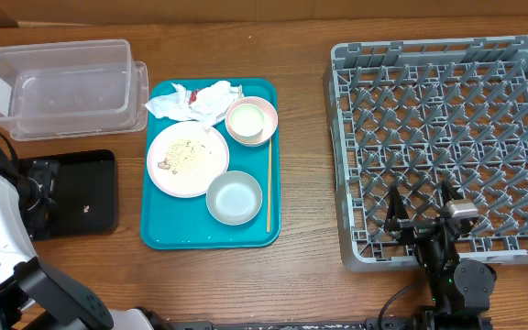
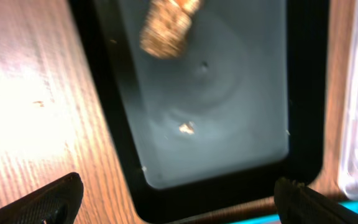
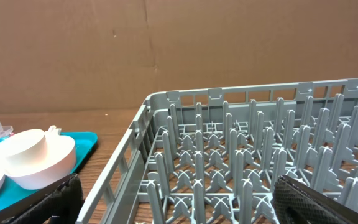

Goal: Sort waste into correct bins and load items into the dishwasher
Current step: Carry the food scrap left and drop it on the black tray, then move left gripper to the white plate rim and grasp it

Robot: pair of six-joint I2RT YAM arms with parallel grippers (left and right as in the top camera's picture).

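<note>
Left gripper [image 2: 179,202], jaws spread wide and empty, hangs over the black tray [image 2: 303,93], which shows brown food bits [image 2: 165,28]. Plate [image 1: 188,159], bowls [image 1: 235,197] and napkins [image 1: 195,99] sit on the teal tray [image 1: 159,234]. Right gripper [image 3: 179,199] gapes empty over the rack [image 3: 229,155].

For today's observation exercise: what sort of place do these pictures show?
Likely a staged dish-clearing workstation rather than a real kitchen: a grey dish rack and a teal tray with a dirty plate sit on a wooden table.
</note>
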